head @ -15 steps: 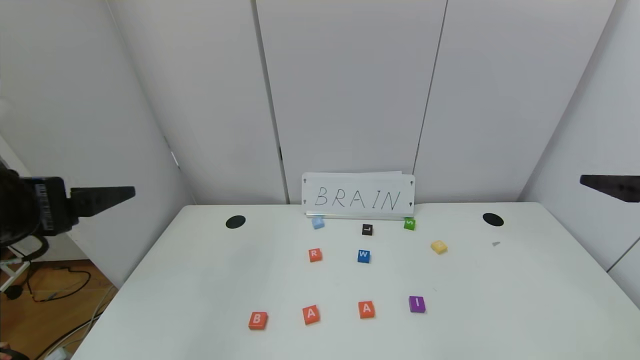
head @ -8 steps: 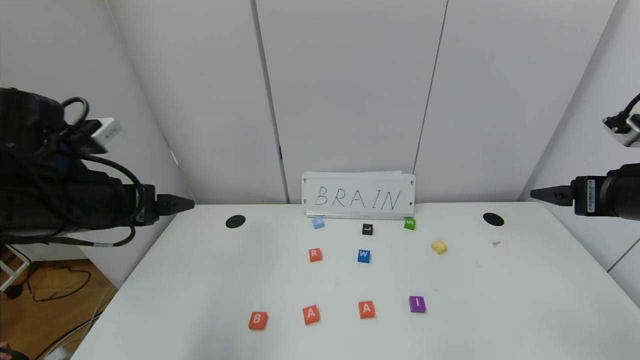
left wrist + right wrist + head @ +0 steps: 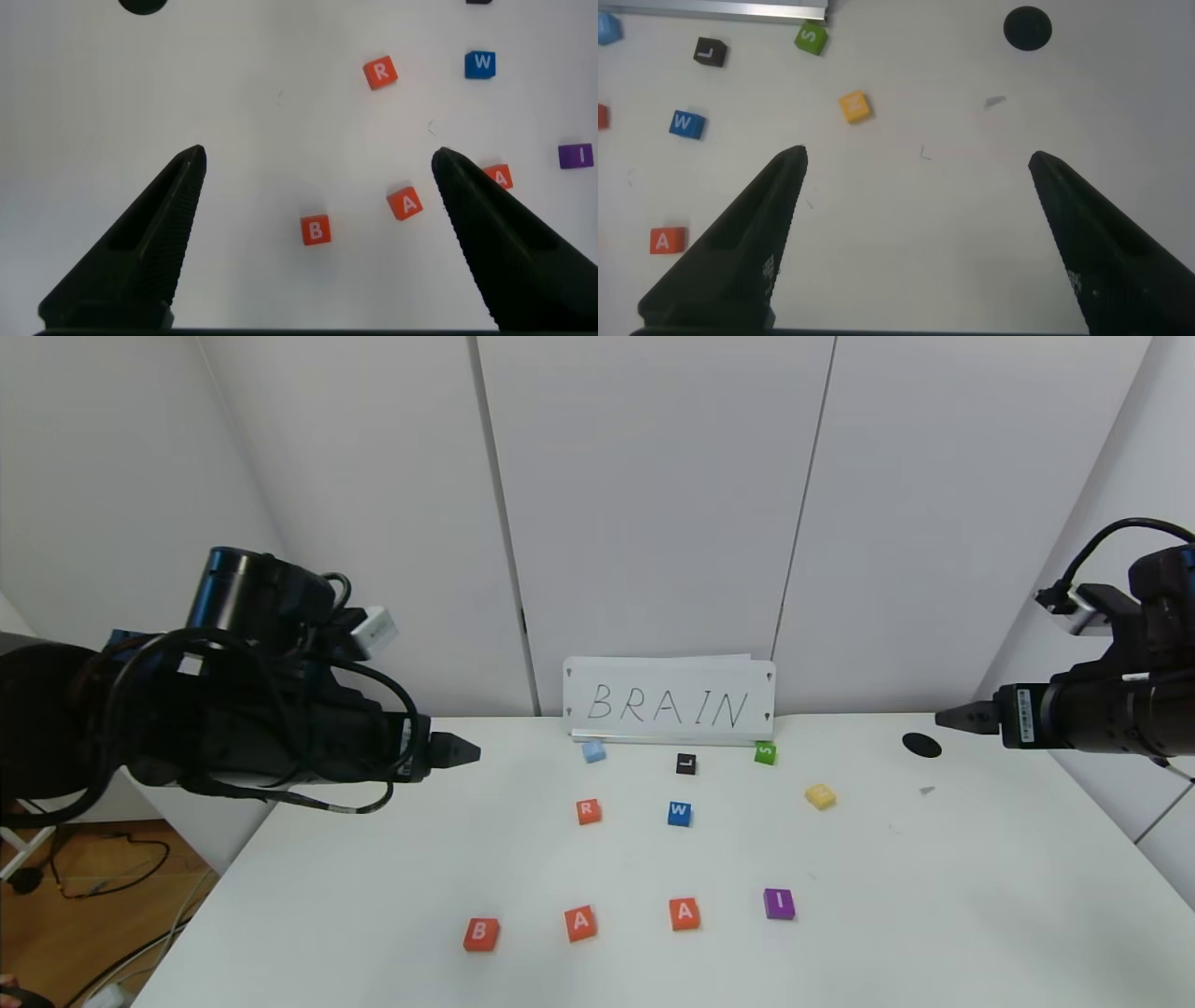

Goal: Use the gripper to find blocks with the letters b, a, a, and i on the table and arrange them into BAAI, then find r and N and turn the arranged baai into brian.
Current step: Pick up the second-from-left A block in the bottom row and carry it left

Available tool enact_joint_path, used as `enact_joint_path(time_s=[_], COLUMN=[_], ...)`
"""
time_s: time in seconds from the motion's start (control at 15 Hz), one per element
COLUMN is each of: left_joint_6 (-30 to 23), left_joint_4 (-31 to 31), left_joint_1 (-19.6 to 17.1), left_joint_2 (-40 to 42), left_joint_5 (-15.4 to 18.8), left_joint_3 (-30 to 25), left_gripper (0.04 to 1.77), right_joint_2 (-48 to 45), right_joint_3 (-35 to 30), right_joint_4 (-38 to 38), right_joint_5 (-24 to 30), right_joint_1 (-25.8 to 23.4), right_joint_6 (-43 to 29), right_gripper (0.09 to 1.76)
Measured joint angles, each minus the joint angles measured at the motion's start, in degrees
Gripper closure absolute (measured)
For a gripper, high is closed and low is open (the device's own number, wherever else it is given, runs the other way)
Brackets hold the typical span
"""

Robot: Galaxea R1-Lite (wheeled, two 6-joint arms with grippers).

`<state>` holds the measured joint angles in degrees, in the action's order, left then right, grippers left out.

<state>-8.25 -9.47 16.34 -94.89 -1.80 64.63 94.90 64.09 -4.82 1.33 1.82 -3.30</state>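
On the white table (image 3: 373, 877) a near row reads B (image 3: 481, 934), A (image 3: 581, 923), A (image 3: 684, 913), I (image 3: 779, 903). The orange-red R (image 3: 587, 811) and the yellow N (image 3: 820, 796) lie farther back. My left gripper (image 3: 462, 749) is open and empty, high over the table's left side. The left wrist view shows B (image 3: 315, 230), an A (image 3: 405, 203), R (image 3: 379, 72) and I (image 3: 576, 156) below it. My right gripper (image 3: 952, 718) is open and empty over the right side. The right wrist view shows N (image 3: 855, 106).
A card reading BRAIN (image 3: 668, 702) stands at the back. A pale blue tile (image 3: 594, 751), a black L (image 3: 685, 764), a green S (image 3: 765, 753) and a blue W (image 3: 679, 814) lie before it. A black hole (image 3: 920, 745) is at the back right.
Both arms have swung in from the sides toward the table's middle. The tiles have not moved.
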Motion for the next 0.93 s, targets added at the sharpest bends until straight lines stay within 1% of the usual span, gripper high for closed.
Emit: enact_joint_path(time_s=[0.27,0.33,0.47,0.53,0.6,0.73,0.87,0.93], left_joint_6=[-4.4,-5.8,-8.9,-10.4,-12.4,-16.6,-18.8,-19.5], left_joint_4=[0.0,0.0,0.1,0.2,0.3,0.5,0.7,0.9], left_joint_1=[5.3,6.8,10.3,12.0,13.7,16.7,19.0,19.8], left_joint_2=[-1.2,-1.7,-3.3,-4.3,-5.4,-7.6,-10.2,-11.6], left_joint_5=[-0.5,-1.9,-7.1,-9.2,-10.5,-11.2,-12.0,-13.1], left_joint_3=[-2.5,-2.8,-3.0,-3.0,-3.0,-2.6,-2.4,-2.2], left_gripper=[0.09,0.09,0.09,0.09,0.09,0.09,0.09,0.09], right_joint_2=[0.9,1.0,0.9,0.9,0.9,0.9,0.9,0.9], right_joint_3=[0.1,0.0,-0.1,-0.2,-0.2,-0.2,-0.2,-0.2], right_joint_4=[0.0,0.0,0.0,0.0,0.0,0.1,0.0,0.1], right_joint_5=[0.0,0.0,0.0,0.0,0.0,0.0,0.0,0.0], right_joint_1=[0.3,0.3,0.3,0.3,0.3,0.3,0.3,0.3], right_joint_6=[-0.4,-0.4,-0.4,-0.4,-0.4,-0.4,-0.4,-0.4], right_gripper=[0.14,0.14,0.14,0.14,0.14,0.14,0.14,0.14])
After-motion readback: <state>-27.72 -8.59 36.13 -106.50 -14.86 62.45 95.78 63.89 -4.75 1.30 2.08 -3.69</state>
